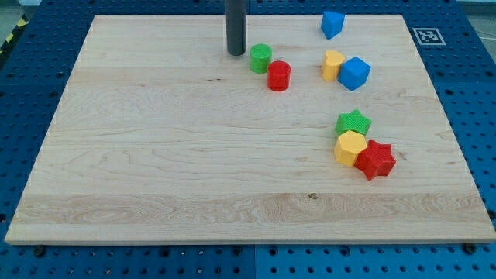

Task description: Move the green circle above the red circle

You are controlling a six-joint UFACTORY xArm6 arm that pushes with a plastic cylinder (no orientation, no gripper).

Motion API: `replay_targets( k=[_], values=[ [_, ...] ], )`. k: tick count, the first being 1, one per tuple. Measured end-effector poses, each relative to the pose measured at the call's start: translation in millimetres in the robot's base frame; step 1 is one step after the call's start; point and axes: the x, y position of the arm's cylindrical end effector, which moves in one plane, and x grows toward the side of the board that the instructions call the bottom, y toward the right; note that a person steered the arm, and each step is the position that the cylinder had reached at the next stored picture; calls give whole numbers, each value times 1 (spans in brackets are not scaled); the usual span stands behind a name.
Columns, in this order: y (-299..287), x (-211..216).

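The green circle is a short green cylinder near the view's top centre. The red circle is a short red cylinder touching it on its lower right. The green circle stands up and to the left of the red one. My tip is the lower end of the dark rod, just left of the green circle with a small gap between them.
A blue block sits at the top right. A yellow block touches a blue cube. Lower right, a green star, a yellow hexagon and a red star cluster together. The wooden board has blue pegboard around it.
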Motion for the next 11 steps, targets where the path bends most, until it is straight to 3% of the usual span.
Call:
replay_targets(
  k=[2,3,11],
  values=[
    [-31,2],
    [-31,23],
    [27,33]
  ],
)
